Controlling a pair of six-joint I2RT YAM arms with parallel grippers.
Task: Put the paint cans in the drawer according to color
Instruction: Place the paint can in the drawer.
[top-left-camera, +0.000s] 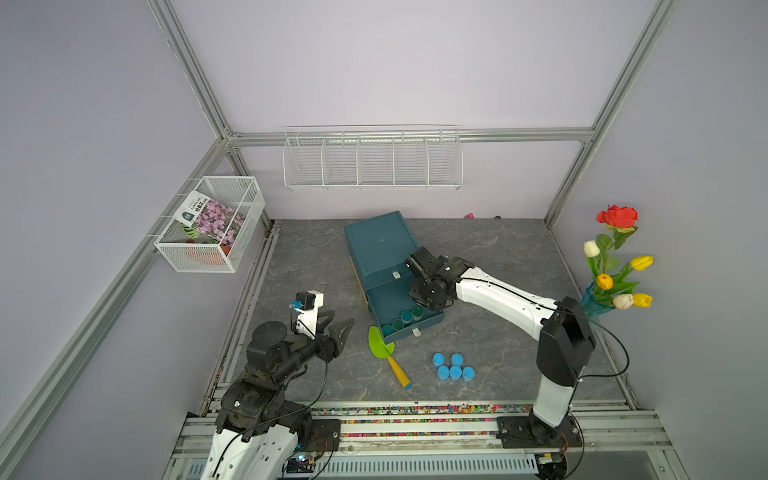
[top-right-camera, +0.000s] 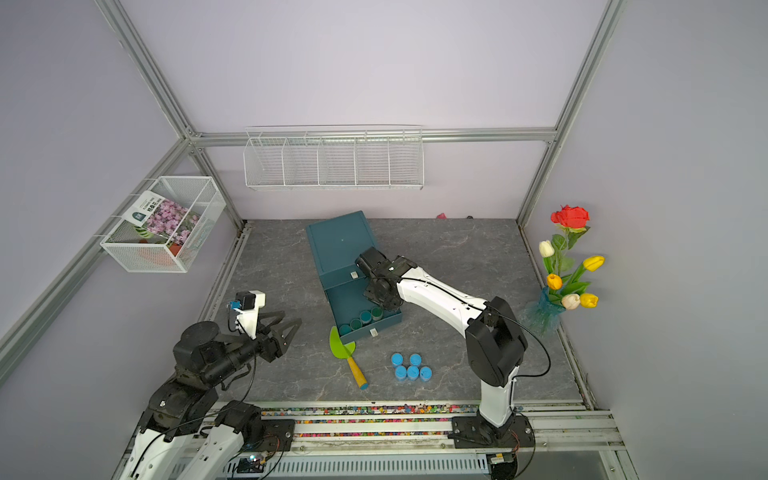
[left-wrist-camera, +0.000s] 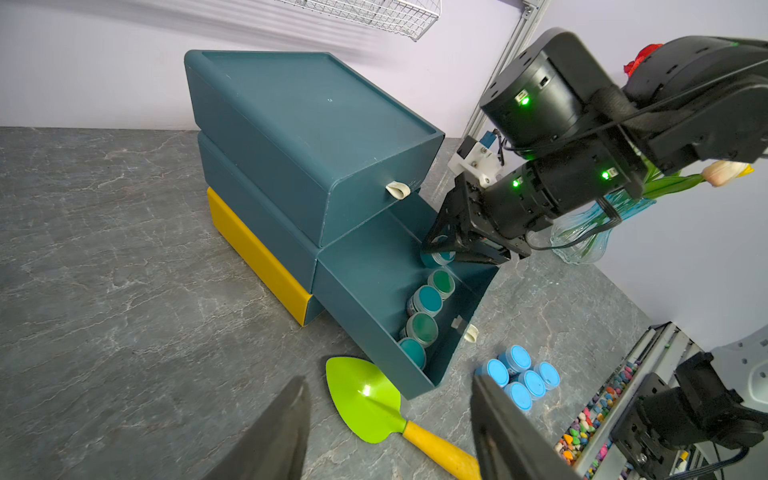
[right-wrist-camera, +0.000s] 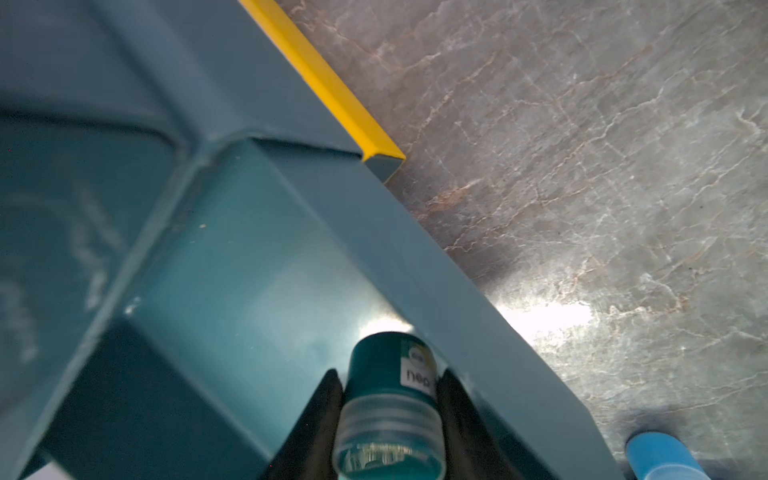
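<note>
top views first. got the middle drawer (top-left-camera: 415, 325) (top-right-camera: 376, 322) of the teal box (top-left-camera: 380, 245) standing open, with four teal cans (top-left-camera: 407, 317) (top-right-camera: 365, 316) lined up inside along its front wall. can't make out the right gripper's tips from up here, only the right arm (top-left-camera: 498, 295) bent down over the drawer's back corner. counting five blue cans (top-left-camera: 453, 368) (top-right-camera: 411, 368) bunched together on the table (top-left-camera: 311, 257), near the drawer's front but not touching it. also spotting a green trowel (top-left-camera: 380, 343) (top-right-camera: 341, 345) flat on the table, blade right at the drawer's front corner. left gripper (top-left-camera: 343, 318) (top-right-camera: 291, 317) well off to the side, spread apart, holding nothing.

left wrist next. same deal for the left gripper (left-wrist-camera: 390, 379): fingers (left-wrist-camera: 282, 436) far apart, nothing between them. looking straight at the right gripper (left-wrist-camera: 446, 251) dipped into the drawer (left-wrist-camera: 365, 299), clamped on the held can (left-wrist-camera: 436, 258), another teal one, just past the end of the row of teal cans (left-wrist-camera: 428, 299). blue cans (left-wrist-camera: 523, 374) outside, just beside the front wall. trowel (left-wrist-camera: 365, 395) close by too.

right wrist last. right gripper (right-wrist-camera: 390, 376) squeezed onto the held can (right-wrist-camera: 386, 370), fingers (right-wrist-camera: 324, 411) on either side below the clear lid. held can upright inside the drawer (right-wrist-camera: 249, 270), right next to a side wall. can't tell whether its base touches the floor. catching one blue can (right-wrist-camera: 656, 453) out on the table (right-wrist-camera: 582, 166).
</note>
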